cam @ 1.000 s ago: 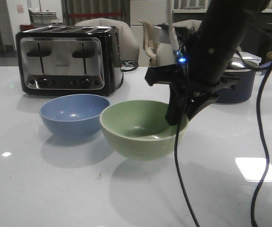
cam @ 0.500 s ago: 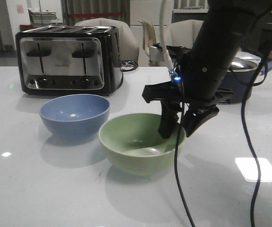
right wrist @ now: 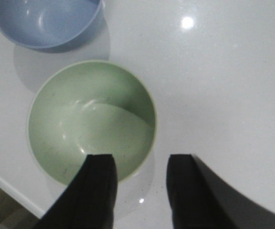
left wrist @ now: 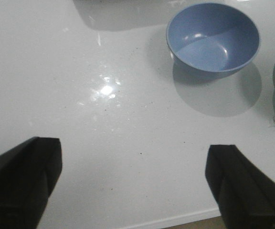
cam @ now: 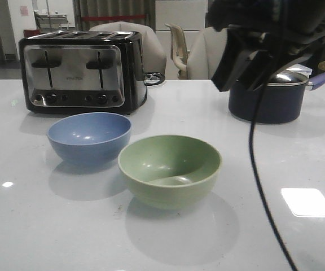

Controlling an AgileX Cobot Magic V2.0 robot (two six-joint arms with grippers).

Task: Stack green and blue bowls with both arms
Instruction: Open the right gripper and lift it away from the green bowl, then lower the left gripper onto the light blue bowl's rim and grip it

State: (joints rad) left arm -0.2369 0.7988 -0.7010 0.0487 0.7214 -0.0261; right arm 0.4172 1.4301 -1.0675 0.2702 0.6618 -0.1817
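Release is done: right gripper [right wrist: 140, 191], fingers spread and empty, has lifted off the green bowl [cam: 170, 169] below; blue bowl [cam: 89, 137] remains unstacked.

A dusty blue bowl [cam: 89, 137] and a pale sage green bowl [cam: 170, 170] are seen on a glossy white table [cam: 49, 226]. The toaster [cam: 82, 70] is finished in black and steel.

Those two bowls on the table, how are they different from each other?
The blue bowl is dusty blue; the green bowl is pale sage. The blue bowl sits nearer the toaster, the green bowl nearer the camera. Both stand upright, empty, apart, and look alike in size.
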